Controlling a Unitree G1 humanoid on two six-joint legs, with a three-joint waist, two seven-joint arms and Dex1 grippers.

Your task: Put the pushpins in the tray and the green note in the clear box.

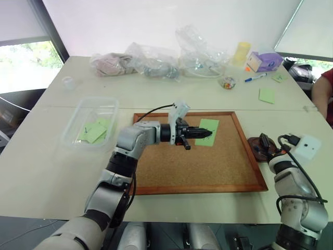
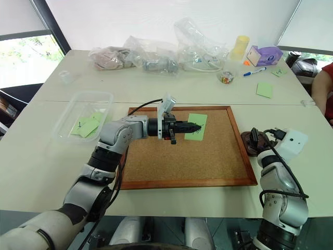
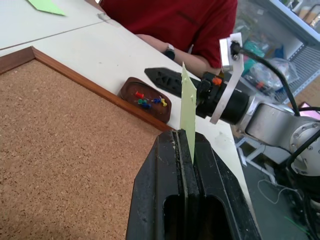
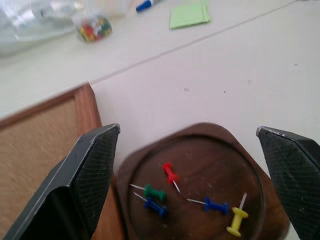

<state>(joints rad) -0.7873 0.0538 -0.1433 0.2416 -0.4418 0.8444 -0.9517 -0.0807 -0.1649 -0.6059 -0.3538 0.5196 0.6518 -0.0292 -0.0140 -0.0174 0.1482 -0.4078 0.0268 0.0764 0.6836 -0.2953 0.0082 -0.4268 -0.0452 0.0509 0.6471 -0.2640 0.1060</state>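
Head view: left gripper [image 1: 191, 133] clamped on green note [image 1: 208, 133] above corkboard [image 1: 218, 161]; clear box [image 1: 78, 117] well left.
Left wrist: note thin, limp; edge pinch best.
Right wrist: right gripper [image 4: 187, 175] spread over tray [image 4: 200, 170]; pushpins [image 4: 170, 174] inside.

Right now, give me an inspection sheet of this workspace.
Surface: white table with a wood-framed corkboard.
Job's things: green note pinched edge-on over the corkboard; five pushpins in the tray; clear box holds other green notes.
Clutter: plastic bags, pin jar, marker, spare notes.
Grippers: left gripper shut on the note; right gripper open over the tray.
Cables: black cable on the left wrist.
Surroundings: a person in a red sleeve at the table's far right.
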